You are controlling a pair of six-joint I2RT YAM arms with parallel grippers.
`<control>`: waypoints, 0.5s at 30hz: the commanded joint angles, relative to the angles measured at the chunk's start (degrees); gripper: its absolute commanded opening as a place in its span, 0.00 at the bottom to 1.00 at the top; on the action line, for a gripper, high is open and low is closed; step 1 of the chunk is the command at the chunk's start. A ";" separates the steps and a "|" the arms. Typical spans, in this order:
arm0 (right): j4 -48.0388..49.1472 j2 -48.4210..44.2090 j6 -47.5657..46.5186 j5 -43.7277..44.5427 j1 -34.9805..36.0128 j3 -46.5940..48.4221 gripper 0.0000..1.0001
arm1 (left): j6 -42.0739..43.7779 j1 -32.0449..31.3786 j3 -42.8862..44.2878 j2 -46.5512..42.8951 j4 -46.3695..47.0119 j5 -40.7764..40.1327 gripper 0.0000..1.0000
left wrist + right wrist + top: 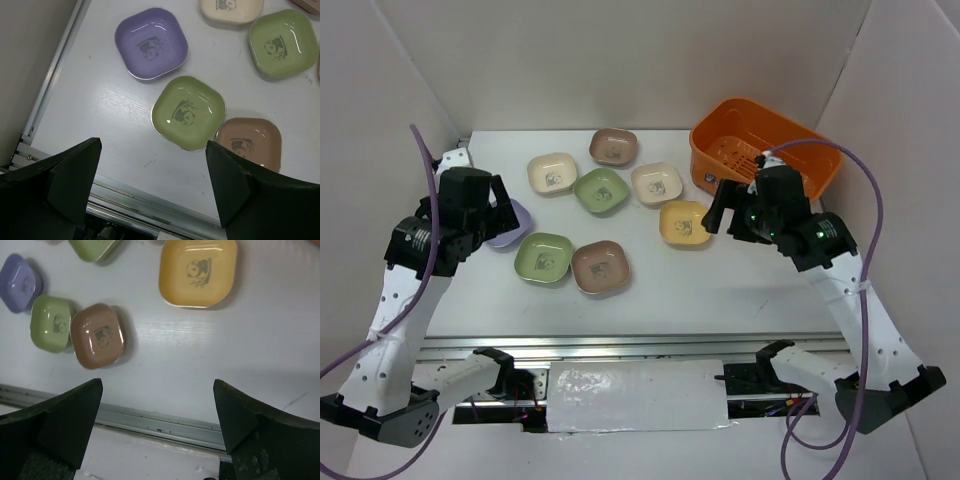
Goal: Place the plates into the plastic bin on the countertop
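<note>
Several small plates lie on the white countertop (660,290): brown (613,147), cream (552,172), green (601,190), cream (656,183), yellow (684,222), green (544,257), brown (600,267). A lavender plate (512,228) is partly hidden under my left gripper (503,205). That gripper is open and empty, above the lavender plate (151,43) and a green one (188,112). The orange plastic bin (790,135) stands at the back right. My right gripper (722,212) is open and empty, between the bin and the yellow plate (198,271).
White walls close in the back and both sides. A metal rail (620,345) runs along the table's near edge, also in the right wrist view (160,422). Purple cables loop from both arms. The right arm hides part of the bin's front.
</note>
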 commanded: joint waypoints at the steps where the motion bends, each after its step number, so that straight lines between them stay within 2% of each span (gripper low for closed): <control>1: 2.70 1.80 1.72 1.71 5.37 -0.20 1.00 | 0.72 0.67 0.31 0.72 0.40 -1.34 0.99; 7: 9.28 8.91 3.74 -0.13 14.15 -2.47 1.00 | 0.19 1.64 -2.59 -0.24 -0.74 0.15 0.99; 9: 13.86 13.56 4.44 -0.04 17.58 -4.23 1.00 | -0.34 1.90 -4.69 -1.03 -0.39 1.55 0.99; 13: 16.50 23.32 5.15 5.22 22.51 -2.84 1.00 | -1.13 2.34 -7.07 -2.35 0.57 4.89 0.99; 15: 19.05 28.07 4.97 5.15 24.09 -2.39 1.00 | -1.13 2.60 -7.95 -2.88 0.84 6.65 0.99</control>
